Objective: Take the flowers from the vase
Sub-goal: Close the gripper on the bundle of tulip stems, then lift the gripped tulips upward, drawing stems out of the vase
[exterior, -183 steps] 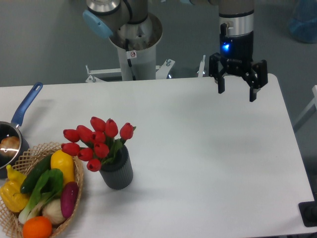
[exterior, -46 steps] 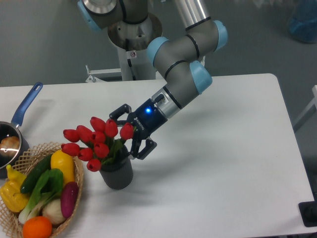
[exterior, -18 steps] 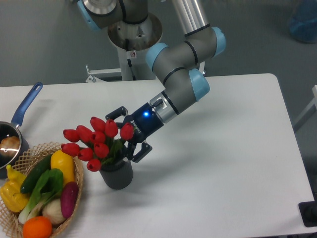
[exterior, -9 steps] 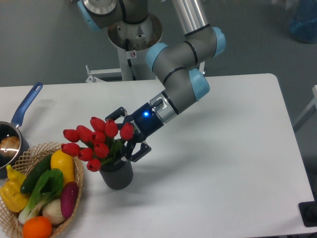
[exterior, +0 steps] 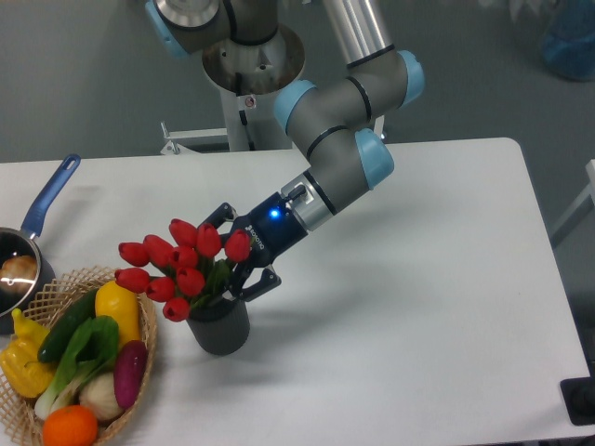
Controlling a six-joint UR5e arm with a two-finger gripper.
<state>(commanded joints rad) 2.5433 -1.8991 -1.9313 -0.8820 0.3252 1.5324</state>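
Bunch of red tulip buds with green leaves (exterior: 184, 268) sits in the ribbed dark grey cylindrical vase (exterior: 220, 325) beside a wicker vegetable basket (exterior: 146, 321). Black two-finger gripper (exterior: 237, 257) reaches in sideways, probably to catch the stems; fingers spread around them, contact unclear.

A white desk (exterior: 418, 307) carries three things, all toward its left end. The dark grey ribbed vase (exterior: 220, 326) stands near the front edge. A wicker basket (exterior: 139, 372) sits at the front left corner, a blue-handled pot (exterior: 33, 237) at the left edge behind it.
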